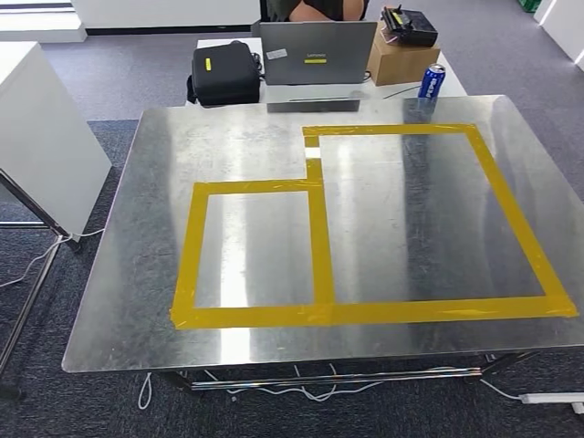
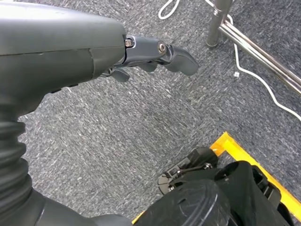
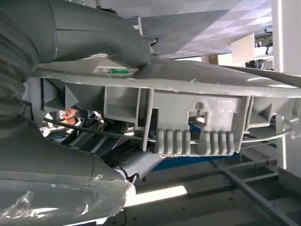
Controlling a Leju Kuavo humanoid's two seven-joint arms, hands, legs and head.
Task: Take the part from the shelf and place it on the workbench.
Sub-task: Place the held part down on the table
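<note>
The part (image 3: 184, 113) is a wide grey moulded plastic piece with ribs and clips, seen close up in the right wrist view. My right hand (image 3: 89, 42) grips it, thumb on one face and fingers (image 3: 71, 188) on the other. The workbench (image 1: 138, 274) is a shiny metal table in the head view, marked with two yellow tape rectangles (image 1: 320, 246); nothing lies inside them. My left hand (image 2: 152, 52) hangs over grey carpet with its fingers stretched out, holding nothing.
Behind the workbench stand a laptop (image 1: 318, 53), a black case (image 1: 225, 71), a cardboard box (image 1: 400, 59) and a blue can (image 1: 431, 81); a person (image 1: 317, 9) sits there. A white board (image 1: 41, 137) leans at the left. Cables (image 1: 276, 388) run under the table.
</note>
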